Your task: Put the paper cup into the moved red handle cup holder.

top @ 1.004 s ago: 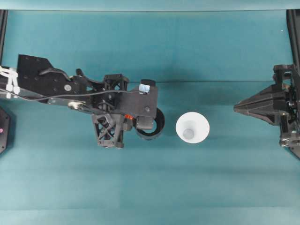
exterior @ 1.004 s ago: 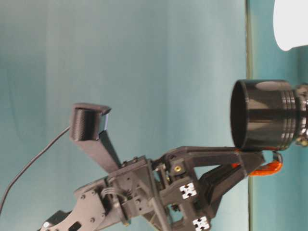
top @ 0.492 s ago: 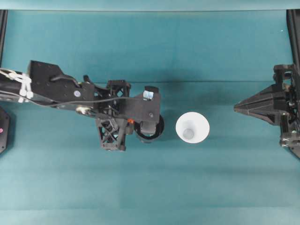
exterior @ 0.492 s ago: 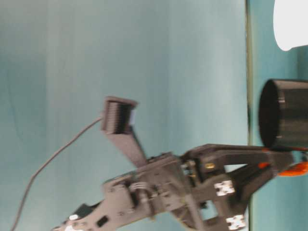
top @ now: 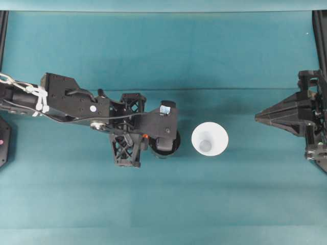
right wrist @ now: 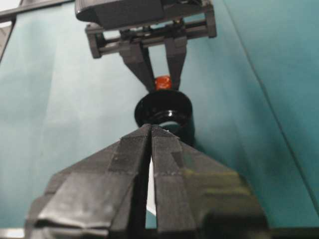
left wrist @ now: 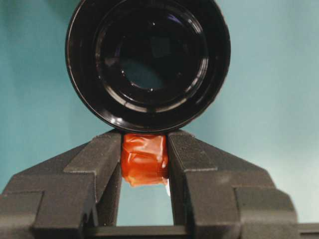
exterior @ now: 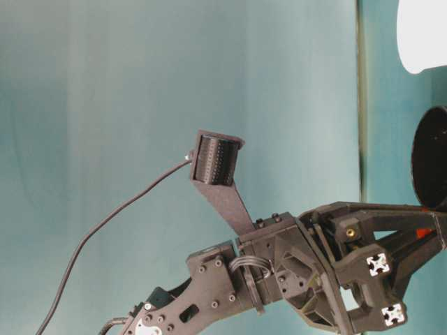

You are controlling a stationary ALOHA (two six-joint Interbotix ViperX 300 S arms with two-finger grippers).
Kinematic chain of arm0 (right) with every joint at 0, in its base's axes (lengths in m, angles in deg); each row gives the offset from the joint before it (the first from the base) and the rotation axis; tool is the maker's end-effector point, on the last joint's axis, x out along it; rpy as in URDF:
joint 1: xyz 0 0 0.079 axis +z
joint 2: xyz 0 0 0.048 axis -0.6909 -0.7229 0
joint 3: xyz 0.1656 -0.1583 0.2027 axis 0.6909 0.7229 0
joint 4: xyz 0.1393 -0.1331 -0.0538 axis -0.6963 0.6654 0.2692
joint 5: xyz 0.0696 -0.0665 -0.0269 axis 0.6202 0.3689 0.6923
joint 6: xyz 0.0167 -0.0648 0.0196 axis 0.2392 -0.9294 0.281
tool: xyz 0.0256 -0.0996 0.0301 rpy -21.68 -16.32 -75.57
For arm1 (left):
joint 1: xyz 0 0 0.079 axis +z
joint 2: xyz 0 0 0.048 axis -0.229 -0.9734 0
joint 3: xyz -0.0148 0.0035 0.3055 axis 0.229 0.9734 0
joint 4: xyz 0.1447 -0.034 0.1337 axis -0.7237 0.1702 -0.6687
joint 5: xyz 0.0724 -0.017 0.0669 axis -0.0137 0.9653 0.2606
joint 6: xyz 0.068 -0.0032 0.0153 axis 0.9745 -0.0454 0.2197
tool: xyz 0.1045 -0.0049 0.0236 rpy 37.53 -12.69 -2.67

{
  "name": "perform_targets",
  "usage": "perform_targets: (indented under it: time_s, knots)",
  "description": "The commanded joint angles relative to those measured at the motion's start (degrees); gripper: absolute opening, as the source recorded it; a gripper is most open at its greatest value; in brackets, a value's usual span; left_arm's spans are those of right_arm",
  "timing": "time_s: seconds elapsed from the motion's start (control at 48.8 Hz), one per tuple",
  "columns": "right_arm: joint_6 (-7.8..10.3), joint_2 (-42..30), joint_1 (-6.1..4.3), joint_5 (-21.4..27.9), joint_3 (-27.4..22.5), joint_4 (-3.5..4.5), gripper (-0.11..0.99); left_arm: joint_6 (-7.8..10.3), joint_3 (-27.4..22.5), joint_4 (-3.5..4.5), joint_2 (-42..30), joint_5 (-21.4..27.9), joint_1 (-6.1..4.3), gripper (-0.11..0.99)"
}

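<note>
The white paper cup (top: 209, 139) stands on its base, wide rim up, on the teal table, and it shows again in the table-level view (exterior: 422, 35). Just to its left is the glossy black red handle cup holder (top: 173, 145), mostly under the left wrist. The left wrist view looks at the holder (left wrist: 148, 62) and its orange-red handle (left wrist: 144, 159), with my left gripper (left wrist: 144, 149) shut on that tab. At table level the holder (exterior: 431, 167) sits low by the table. My right gripper (top: 258, 117) is shut and empty, right of the cup, its fingertips (right wrist: 144, 130) pointing at the holder (right wrist: 164, 112).
The left arm (top: 76, 104) stretches in from the left edge across the middle of the table. A fold line in the teal cloth (top: 230, 89) runs across behind both grippers. Black frame posts stand at the far corners.
The left arm has lowered the holder toward the table and shifted a little toward the near edge. The paper cup and the right gripper have not moved.
</note>
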Motion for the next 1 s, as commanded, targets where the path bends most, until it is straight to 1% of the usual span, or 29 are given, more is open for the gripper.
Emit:
perform_targets:
  time_s: [0.0,0.041,0.143,0.205,0.225,0.246,0.307,0.369,0.389,0.41,0.451,0.471,0.533,0.758,0.778,0.819,0.942,0.963,0.983]
  knots:
    - [0.35,-0.18,-0.09,-0.35,-0.88,0.0,-0.08,0.0,-0.26,-0.09,0.44,-0.53,-0.18,0.29]
    - [0.35,-0.18,-0.09,-0.26,-0.88,0.09,-0.08,0.0,-0.26,0.0,0.44,-0.53,-0.18,0.29]
    - [0.35,-0.18,-0.09,-0.26,-0.88,0.0,-0.08,-0.09,-0.18,-0.09,0.44,-1.14,-0.18,0.29]
    - [0.44,-0.18,-0.09,-0.26,-0.88,0.09,-0.08,-0.44,0.0,0.0,0.44,-1.93,-0.18,0.29]
    - [0.44,-0.18,-0.09,-0.26,-0.88,0.0,-0.08,-0.35,0.0,0.0,0.53,-2.29,-0.09,0.28]
    - [0.44,-0.18,-0.09,-0.26,-0.88,0.09,-0.08,-0.26,0.09,0.0,0.53,-2.55,-0.09,0.29]
    - [0.35,-0.18,-0.09,-0.26,-0.88,0.0,-0.08,-0.53,0.09,-0.09,0.53,-2.99,0.09,0.28]
    - [0.35,-0.18,-0.09,-0.26,-0.79,0.09,-0.08,-0.35,0.18,0.0,0.62,-2.9,0.09,0.28]
    - [0.44,-0.18,-0.09,-0.26,-0.79,0.0,-0.08,-0.35,0.26,0.0,0.62,-2.9,0.09,0.28]
    - [0.44,-0.18,-0.09,-0.26,-0.88,0.0,-0.08,-0.35,0.26,-0.09,0.62,-2.9,0.09,0.29]
    - [0.44,-0.18,-0.09,-0.35,-0.88,0.09,-0.08,-0.35,0.44,0.0,0.62,-2.9,0.09,0.28]
    - [0.44,-0.18,-0.09,-0.26,-0.79,0.0,-0.08,-0.35,0.53,0.0,0.62,-2.72,0.09,0.29]
    - [0.44,-0.18,-0.09,-0.35,-0.79,0.09,-0.08,-0.44,0.7,0.0,0.62,-2.9,0.09,0.29]
    - [0.35,-0.18,-0.09,-0.26,-0.88,0.0,-0.08,-0.53,0.97,-0.09,0.62,-3.08,0.09,0.29]
    - [0.35,-0.18,-0.09,-0.26,-0.88,0.09,-0.08,-0.53,0.97,-0.09,0.62,-3.08,0.09,0.3]
    - [0.35,-0.18,-0.09,-0.26,-0.79,0.0,-0.08,-0.53,0.97,0.0,0.62,-2.99,0.09,0.33]
    - [0.35,-0.18,-0.09,-0.26,-0.79,0.09,-0.08,-0.53,0.97,-0.09,0.53,-3.08,0.09,0.66]
    - [0.35,-0.18,-0.09,-0.26,-0.79,0.09,-0.08,-0.53,1.05,0.0,0.53,-3.08,0.09,0.72]
    - [0.35,-0.18,-0.09,-0.26,-0.79,0.0,-0.08,-0.53,0.97,-0.09,0.53,-3.25,0.09,0.76]
